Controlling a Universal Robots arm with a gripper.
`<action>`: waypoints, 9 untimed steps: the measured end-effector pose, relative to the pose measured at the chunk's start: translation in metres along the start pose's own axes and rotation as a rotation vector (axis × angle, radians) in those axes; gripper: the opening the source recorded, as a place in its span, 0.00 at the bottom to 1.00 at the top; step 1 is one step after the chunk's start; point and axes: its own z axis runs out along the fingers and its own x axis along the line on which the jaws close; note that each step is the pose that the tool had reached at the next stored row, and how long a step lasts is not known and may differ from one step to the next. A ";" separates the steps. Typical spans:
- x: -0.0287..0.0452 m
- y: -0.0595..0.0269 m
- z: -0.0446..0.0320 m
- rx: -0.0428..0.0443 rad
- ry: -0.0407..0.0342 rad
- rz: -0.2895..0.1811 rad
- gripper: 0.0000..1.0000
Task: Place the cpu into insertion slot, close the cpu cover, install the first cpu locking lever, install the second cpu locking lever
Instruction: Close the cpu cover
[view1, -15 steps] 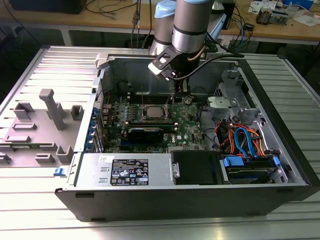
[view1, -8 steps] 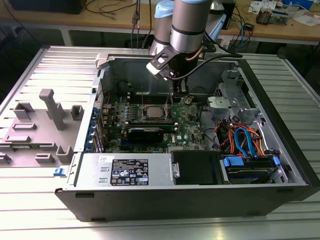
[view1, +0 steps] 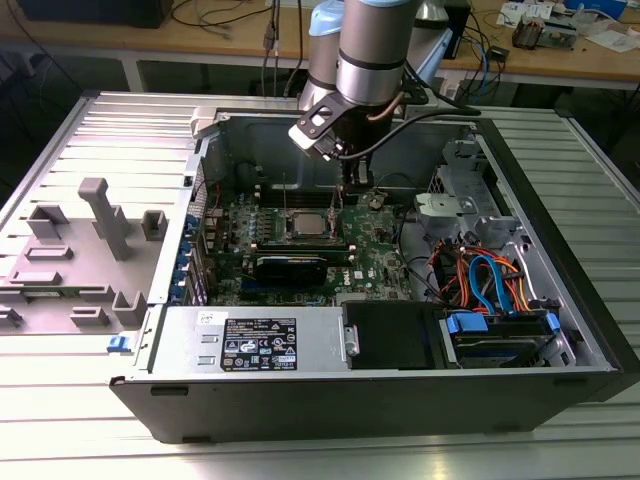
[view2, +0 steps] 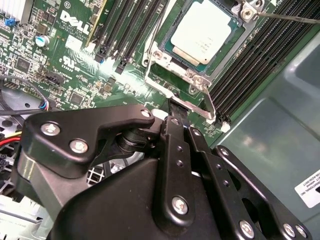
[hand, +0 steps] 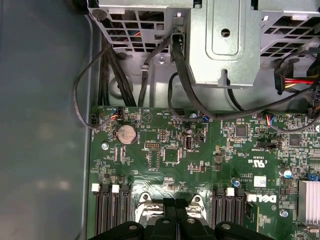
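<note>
Your gripper (hand: 175, 204) has its fingers (hand: 169, 220) pinched together, empty, tip at the edge of the raised cpu cover, seemingly to push it. The cpu (view2: 202, 30) sits socketed uncovered, the cpu cover (view2: 175, 65) still open.

The exterior view looks down from high and well back at the open computer case (view1: 400, 400) and the arm (view1: 370, 50) inside it. Both wrist cameras sit close above the motherboard (hand: 200, 165). The first wrist view faces over the gripper (hand: 175, 204) toward the drive cage (hand: 220, 40), and the second wrist view slants past the gripper onto the cpu (view2: 202, 32). Both wrist views share the socket (view2: 172, 62) edge and the memory slots (hand: 107, 210).
</note>
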 end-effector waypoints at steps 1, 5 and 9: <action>0.0000 -0.0007 0.0000 0.0000 0.0000 0.000 0.11; 0.0001 -0.0017 0.0000 0.0000 0.0000 0.000 0.11; 0.0001 -0.0025 0.0000 0.0000 0.0000 0.000 0.11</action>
